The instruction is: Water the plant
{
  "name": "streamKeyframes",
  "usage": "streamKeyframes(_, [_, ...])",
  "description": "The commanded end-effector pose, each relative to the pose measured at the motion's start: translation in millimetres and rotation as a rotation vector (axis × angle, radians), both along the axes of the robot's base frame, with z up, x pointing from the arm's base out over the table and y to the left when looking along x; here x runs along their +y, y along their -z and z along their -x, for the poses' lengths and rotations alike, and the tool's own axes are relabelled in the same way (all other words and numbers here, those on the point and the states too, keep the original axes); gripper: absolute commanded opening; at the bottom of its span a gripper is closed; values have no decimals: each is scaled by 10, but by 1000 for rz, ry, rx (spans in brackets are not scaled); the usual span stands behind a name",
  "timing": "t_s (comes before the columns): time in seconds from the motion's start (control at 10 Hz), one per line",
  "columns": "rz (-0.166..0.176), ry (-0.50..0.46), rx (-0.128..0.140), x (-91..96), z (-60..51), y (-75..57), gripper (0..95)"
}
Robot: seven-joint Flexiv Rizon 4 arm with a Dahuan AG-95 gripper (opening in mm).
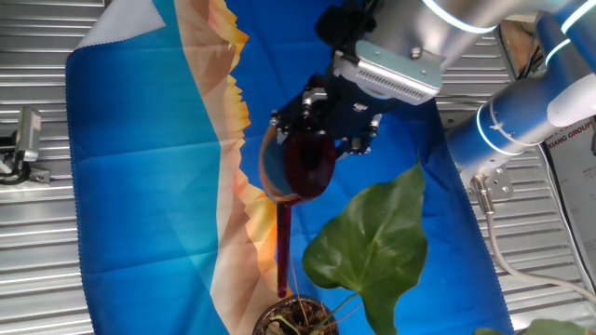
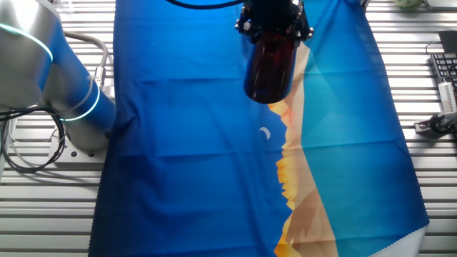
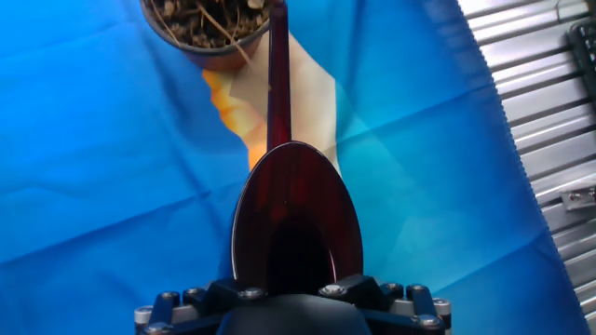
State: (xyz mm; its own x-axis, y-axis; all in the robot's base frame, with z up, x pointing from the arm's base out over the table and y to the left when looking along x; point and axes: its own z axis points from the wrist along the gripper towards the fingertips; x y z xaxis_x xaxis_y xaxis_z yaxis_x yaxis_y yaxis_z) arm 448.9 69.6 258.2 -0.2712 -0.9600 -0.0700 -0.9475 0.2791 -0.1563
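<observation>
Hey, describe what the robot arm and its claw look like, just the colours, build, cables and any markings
The arm has thick rounded silver-white links with blue joint sections and glowing light-blue rings. A pale ribbed block sits at the wrist. The claw is black metal studded with visible bolts. Grey cables trail from the arm's base. Partial dark lettering shows near the frame edge, too cut off to read.

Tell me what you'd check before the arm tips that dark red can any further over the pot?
1. Dark red translucent long-spouted watering can held by the two-finger gripper: ok.
2. Spout tip reaches the small round pot of dark soil: ok.
3. Spout slopes down toward the pot: ok.
4. Large glossy heart-shaped green leaf beside the spout, not under it: ok.
5. Water level in the can: cannot tell.
6. Water flowing: cannot tell.
</observation>
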Motion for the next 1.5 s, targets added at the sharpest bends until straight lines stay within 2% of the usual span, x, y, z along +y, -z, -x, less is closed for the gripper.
streamKeyframes(0.1, [0, -1, -3, -1, -4, 9, 0])
streamKeyframes(0.6, [15, -20, -10, -34, 41, 93, 0])
streamKeyframes(1.5, [32, -51, -24, -80, 12, 255, 0])
